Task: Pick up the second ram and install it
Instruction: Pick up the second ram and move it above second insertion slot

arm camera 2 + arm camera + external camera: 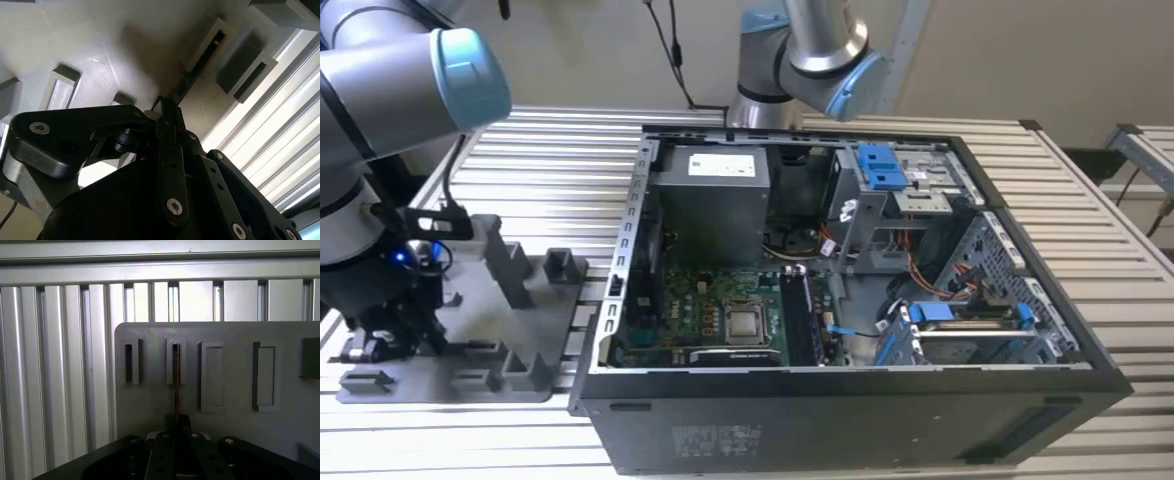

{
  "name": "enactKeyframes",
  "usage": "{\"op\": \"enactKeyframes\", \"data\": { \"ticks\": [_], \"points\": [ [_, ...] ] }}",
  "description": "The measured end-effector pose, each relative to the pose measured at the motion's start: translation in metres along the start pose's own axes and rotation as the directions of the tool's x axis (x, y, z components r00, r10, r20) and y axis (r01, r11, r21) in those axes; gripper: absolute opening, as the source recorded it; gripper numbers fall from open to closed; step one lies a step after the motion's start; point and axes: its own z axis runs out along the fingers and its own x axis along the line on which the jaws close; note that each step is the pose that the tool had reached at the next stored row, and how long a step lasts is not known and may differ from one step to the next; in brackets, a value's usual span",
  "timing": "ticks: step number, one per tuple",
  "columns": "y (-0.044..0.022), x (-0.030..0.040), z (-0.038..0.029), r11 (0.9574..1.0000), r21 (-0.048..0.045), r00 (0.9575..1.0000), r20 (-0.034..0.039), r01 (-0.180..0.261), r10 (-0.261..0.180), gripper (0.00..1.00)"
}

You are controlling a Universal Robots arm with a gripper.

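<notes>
The second ram [176, 382] shows edge-on as a thin dark stick. Its far end sits in a narrow slot of the grey holder plate [235, 332]. My gripper [176, 421] is shut on its near end. In the second wrist view the ram [186, 84] runs from my gripper [164, 106] to the slot [212, 42]. In the exterior view my gripper [376, 340] hangs low over the holder [520, 330] at that view's left, and its body hides the stick.
An open computer case [854, 420] lies right of the holder, with the green motherboard [707, 300] inside, a processor [747, 322], and drive cages with blue clips [887, 170]. Other empty slots [212, 375] and raised blocks [560, 265] stand on the holder. The table [534, 180] is ribbed aluminium.
</notes>
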Motion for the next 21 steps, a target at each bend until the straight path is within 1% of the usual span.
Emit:
{"op": "enactKeyframes", "data": {
  "ticks": [3,11,21],
  "points": [
    [0.0000,0.0000,-0.0027,1.0000,0.0001,1.0000,0.0001,0.000,0.000,0.14],
    [0.0001,0.0001,-0.0140,1.0000,0.0001,1.0000,0.0001,0.000,0.000,0.14],
    [0.0002,-0.0001,-0.0231,1.0000,0.0001,1.0000,0.0000,0.000,0.000,0.14]
  ]
}}
